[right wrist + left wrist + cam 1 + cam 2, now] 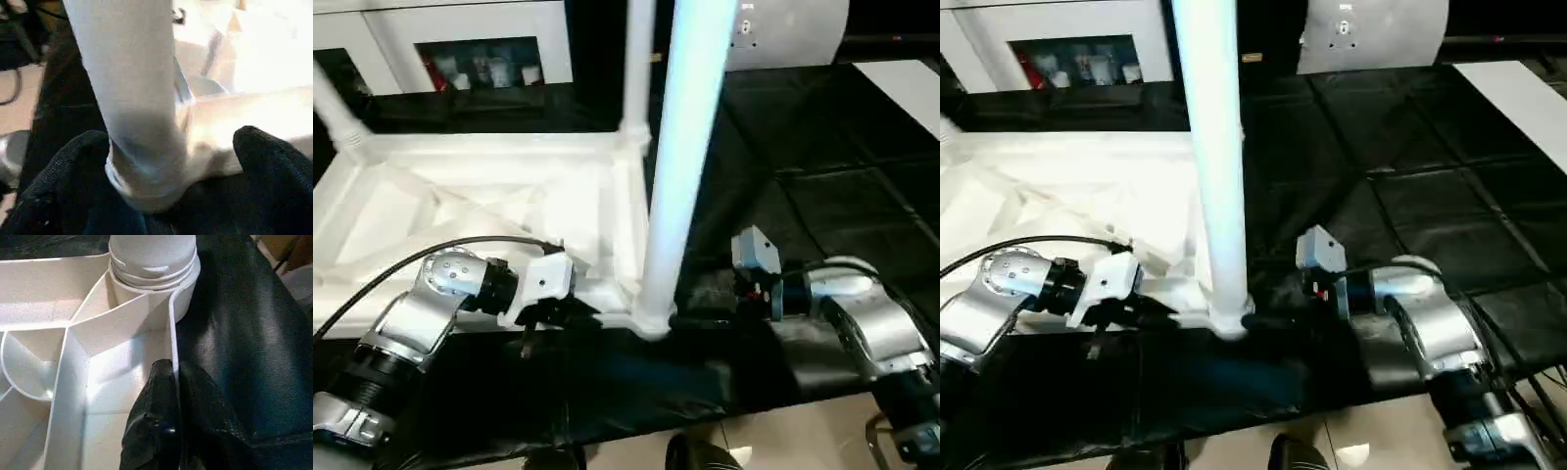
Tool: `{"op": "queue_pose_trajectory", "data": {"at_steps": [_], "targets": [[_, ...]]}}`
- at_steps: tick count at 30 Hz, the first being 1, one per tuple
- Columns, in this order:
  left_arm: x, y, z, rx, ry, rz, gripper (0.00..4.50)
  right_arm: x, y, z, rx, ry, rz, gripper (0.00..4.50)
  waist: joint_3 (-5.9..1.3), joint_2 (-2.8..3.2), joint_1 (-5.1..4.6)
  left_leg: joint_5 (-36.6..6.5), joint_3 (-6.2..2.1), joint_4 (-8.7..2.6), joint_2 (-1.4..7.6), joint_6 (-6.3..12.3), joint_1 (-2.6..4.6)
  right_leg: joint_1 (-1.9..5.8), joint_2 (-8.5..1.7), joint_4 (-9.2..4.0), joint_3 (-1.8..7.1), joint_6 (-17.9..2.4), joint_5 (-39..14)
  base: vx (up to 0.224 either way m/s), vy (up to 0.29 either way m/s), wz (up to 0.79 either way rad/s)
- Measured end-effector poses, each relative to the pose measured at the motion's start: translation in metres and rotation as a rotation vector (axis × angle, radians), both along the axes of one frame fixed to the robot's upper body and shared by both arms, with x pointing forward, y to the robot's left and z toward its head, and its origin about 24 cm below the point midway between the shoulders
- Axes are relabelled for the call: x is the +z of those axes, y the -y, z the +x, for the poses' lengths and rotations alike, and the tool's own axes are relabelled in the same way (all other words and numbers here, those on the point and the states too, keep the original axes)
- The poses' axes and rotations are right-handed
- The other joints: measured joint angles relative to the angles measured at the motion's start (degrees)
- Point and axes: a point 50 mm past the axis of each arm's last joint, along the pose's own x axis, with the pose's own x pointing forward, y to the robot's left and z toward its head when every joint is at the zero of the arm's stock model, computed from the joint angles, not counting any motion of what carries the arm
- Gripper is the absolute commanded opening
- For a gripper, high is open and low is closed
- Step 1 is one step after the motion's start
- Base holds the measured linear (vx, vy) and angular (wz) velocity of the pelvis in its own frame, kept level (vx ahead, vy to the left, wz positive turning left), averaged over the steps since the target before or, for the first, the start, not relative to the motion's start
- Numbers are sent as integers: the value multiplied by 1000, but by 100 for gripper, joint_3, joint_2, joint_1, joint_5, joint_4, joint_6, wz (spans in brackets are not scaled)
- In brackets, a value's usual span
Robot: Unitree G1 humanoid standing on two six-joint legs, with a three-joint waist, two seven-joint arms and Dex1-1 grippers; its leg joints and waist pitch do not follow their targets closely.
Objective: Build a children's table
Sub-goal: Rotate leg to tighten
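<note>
The children's table lies upside down on the black work table, its ribbed white top [489, 196] facing up. One white leg [680, 147] stands upright in the near right corner socket [151, 264]. A second leg [636, 69] stands at the far right corner and a third leg [333, 113] leans at the far left. My left gripper [173, 369] is shut on the top's near rim, one finger on each side of the thin wall, just left of the near leg. My right gripper [168, 161] is open, its fingers [264, 156] straddling the base of that leg.
A white cabinet [480, 64] with cluttered shelves stands behind the work table. A grey device [783, 29] sits at the back right, and a flat white panel [906, 83] lies at the far right. Pale floor [783, 441] shows below the table's near edge.
</note>
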Motion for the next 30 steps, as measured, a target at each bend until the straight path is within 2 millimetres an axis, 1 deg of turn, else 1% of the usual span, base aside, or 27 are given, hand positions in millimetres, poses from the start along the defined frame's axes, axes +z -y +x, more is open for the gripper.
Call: {"op": "queue_pose_trajectory", "data": {"at_steps": [1,2,3,5,7,8,10,13,16,18,20,21,26,30], "targets": [[0,0,0,-1,1,0,0,0,-2,-1,11,-4,4,412,0,0,5,0,0,0,0,0,0,0,0,0,0,0,0,0,0,0],[0,1,0,-3,3,0,0,-2,-4,-2,32,-17,7,401,0,0,11,0,0,0,0,0,-1,0,-1,1,-1,0,0,0,0,0],[0,1,1,-5,6,3,0,-3,-5,-3,49,-33,8,374,0,0,14,0,0,1,0,0,-1,0,-1,1,-1,0,0,0,0,0],[0,2,1,-9,12,5,0,-3,-6,-4,66,-47,16,365,0,0,15,1,0,3,0,0,1,3,-2,1,-1,0,0,0,0,0],[0,2,2,-10,13,6,0,-3,-6,-5,81,-57,19,341,0,0,15,1,0,5,0,0,1,4,-2,2,1,0,0,0,0,0],[0,2,2,-11,14,7,0,-3,-6,-5,83,-60,19,330,0,0,15,1,0,5,0,0,0,5,-2,2,1,0,0,0,0,0],[0,2,2,-14,15,8,0,-3,-6,-4,81,-69,19,324,0,0,15,1,0,5,0,0,0,6,-2,2,1,0,0,0,0,0],[0,3,2,-20,13,9,0,-3,-6,-4,84,-74,18,287,0,0,20,1,0,3,0,0,0,6,-2,2,0,2,-1,0,0,0],[0,4,2,-28,12,8,0,-3,-5,-3,81,-87,20,277,0,0,38,1,0,-1,0,-1,0,5,-2,1,-1,3,-5,0,0,0],[0,4,2,-29,12,7,0,-3,-5,-3,80,-97,24,248,0,0,47,1,0,-1,1,-1,0,5,-2,1,-2,3,-6,0,0,0],[0,4,1,-34,9,6,0,-4,-4,-3,78,-104,23,240,0,0,53,1,0,-1,1,-1,0,5,-2,1,-2,4,-6,0,0,0],[0,4,1,-36,7,6,0,-4,-4,-3,79,-108,23,225,0,0,59,1,0,-1,1,-1,1,6,-2,2,-2,4,-6,0,0,0],[0,4,1,-21,-13,-7,0,-4,-4,-6,78,-128,20,203,0,0,67,1,0,1,-3,-1,1,8,-5,2,0,4,-6,0,0,0],[-1,11,-1,26,-52,-36,0,-8,-2,-14,24,-175,56,198,0,2,115,0,0,-5,-10,0,1,8,-13,0,1,9,-10,0,0,0]]}}
